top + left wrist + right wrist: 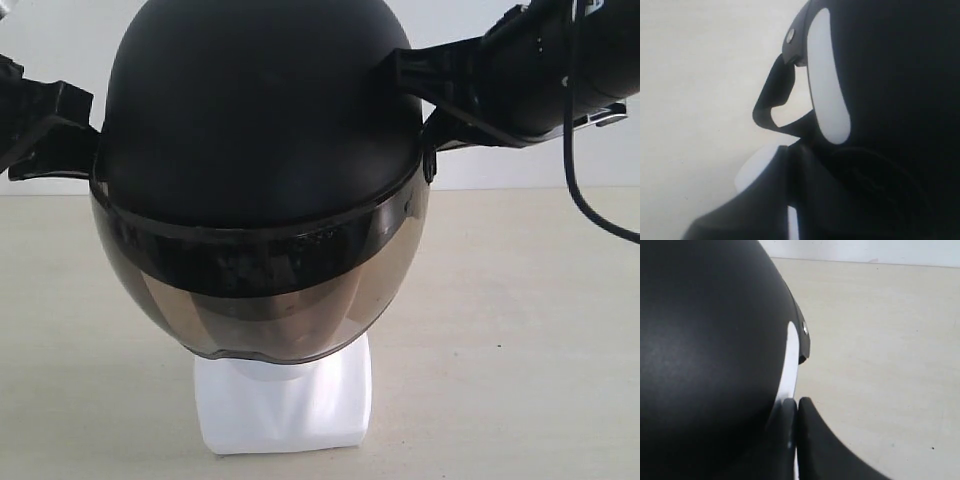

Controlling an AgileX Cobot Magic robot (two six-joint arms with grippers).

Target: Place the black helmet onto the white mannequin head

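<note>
Beige matte table (520, 330), white wall behind. Helmet (260, 110), a smooth matte black dome with a glossy smoky visor (260, 290), sits on the head (285, 405), whose blocky white neck shows at 6 o'clock. Left gripper (90, 135) touches the helmet at 9 o'clock, grip unclear. Right gripper (412, 100) pinches its rim at 2 o'clock.

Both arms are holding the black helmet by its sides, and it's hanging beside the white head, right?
Not quite. The black helmet is not beside the white mannequin head but over it. The exterior view shows only the head's neck base below the visor. The left gripper and right gripper do hold its sides.
</note>
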